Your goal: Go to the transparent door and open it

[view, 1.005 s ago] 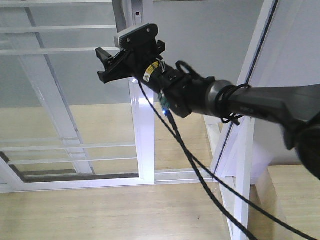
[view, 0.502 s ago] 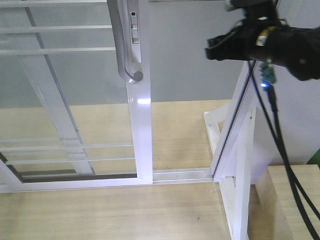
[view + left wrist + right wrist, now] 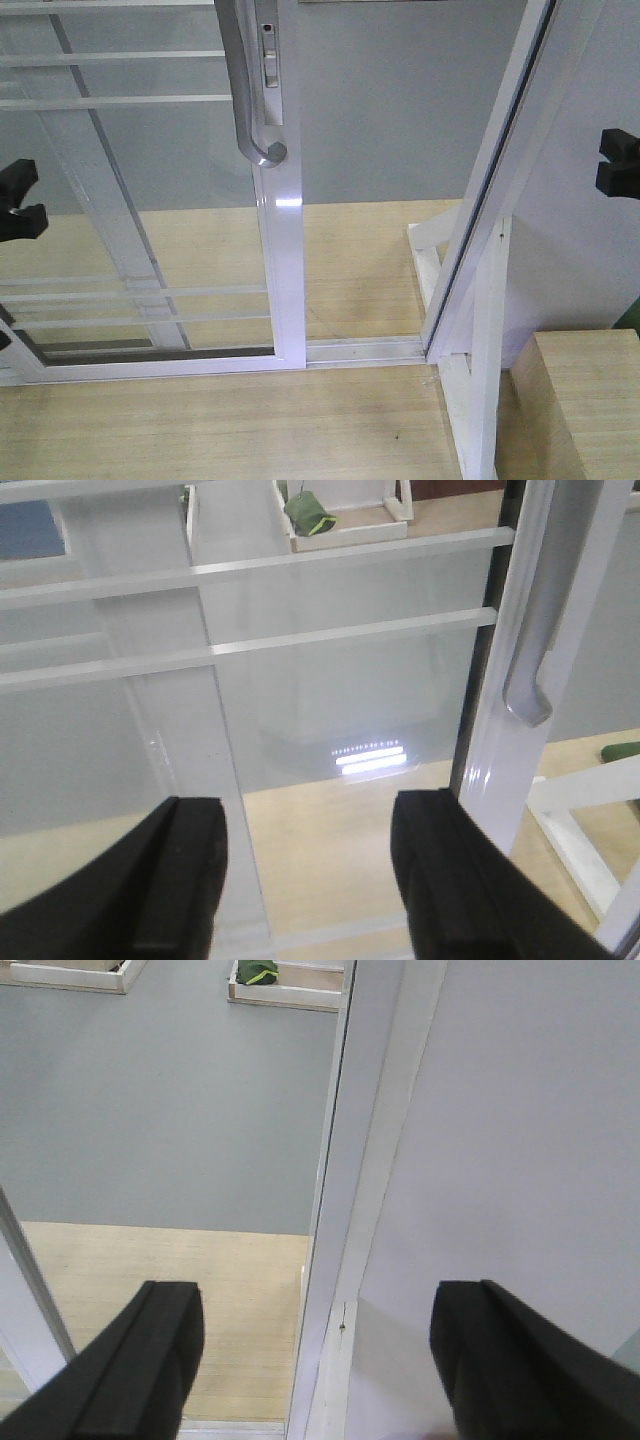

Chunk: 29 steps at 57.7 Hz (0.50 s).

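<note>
The transparent door (image 3: 140, 200) is a glass panel in a white frame with thin white horizontal bars. Its curved silver handle (image 3: 243, 90) sits on the right stile at the top centre. A gap shows between that stile and the slanted white jamb (image 3: 500, 180). My left gripper (image 3: 25, 198) shows at the left edge, open and empty. In the left wrist view it (image 3: 310, 880) faces the glass, with the handle (image 3: 540, 650) up to its right. My right gripper (image 3: 612, 163) is at the right edge, open and empty. In the right wrist view it (image 3: 325, 1360) faces the jamb (image 3: 350, 1210).
A white floor track (image 3: 360, 350) runs between door and jamb. A light wooden block (image 3: 585, 400) stands at the bottom right beside a white post (image 3: 485, 380). Beyond the door lie grey floor and white-framed trays holding a green thing (image 3: 308, 515).
My right arm has pulled away from the handle, swung right and now shows only at the right edge. My left gripper has come into view at the left edge. The door has shifted slightly left.
</note>
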{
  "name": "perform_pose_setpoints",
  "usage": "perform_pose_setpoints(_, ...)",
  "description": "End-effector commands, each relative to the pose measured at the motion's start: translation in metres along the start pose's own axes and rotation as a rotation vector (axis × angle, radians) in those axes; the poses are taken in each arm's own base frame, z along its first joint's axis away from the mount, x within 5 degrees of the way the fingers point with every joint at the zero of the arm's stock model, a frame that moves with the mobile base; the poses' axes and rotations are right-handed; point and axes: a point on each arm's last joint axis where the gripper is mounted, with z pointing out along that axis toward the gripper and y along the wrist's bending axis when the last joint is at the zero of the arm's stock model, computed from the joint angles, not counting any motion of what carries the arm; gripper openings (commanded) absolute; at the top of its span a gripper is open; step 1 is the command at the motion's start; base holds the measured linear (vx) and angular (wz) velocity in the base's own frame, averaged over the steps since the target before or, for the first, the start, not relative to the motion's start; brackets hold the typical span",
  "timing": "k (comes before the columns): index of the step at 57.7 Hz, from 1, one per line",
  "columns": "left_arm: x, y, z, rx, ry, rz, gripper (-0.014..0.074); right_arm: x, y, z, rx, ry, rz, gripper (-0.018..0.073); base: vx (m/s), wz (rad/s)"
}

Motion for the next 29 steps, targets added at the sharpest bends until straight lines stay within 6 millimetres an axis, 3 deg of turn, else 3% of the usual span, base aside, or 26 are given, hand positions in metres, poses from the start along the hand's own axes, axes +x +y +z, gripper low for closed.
perform_pose_setpoints(1, -0.019, -0.009, 0.009, 0.033, -0.254, 0.005, 0.0481, -0.015, -0.002, -0.006, 0.007, -0.108, 0.002, 0.0547, 0.0, 0.0)
perform_pose_setpoints(14, -0.001, -0.057, 0.056, 0.251, -0.352, 0.132, 0.0481, -0.014, -0.002, -0.003, 0.006, -0.097, 0.002, 0.0547, 0.0, 0.0)
perform_pose_setpoints(23, 0.012, -0.071, 0.088, 0.303, -0.424, 0.058, 0.0481, -0.013, -0.002, -0.003, 0.006, -0.093, 0.002, 0.0547, 0.0, 0.0)
perform_pose_setpoints(29, 0.008, -0.075, 0.114, 0.301, -0.419, 0.057, 0.0481, -0.012, -0.002, -0.003, 0.007, -0.082, 0.0, 0.0547, 0.0, 0.0)
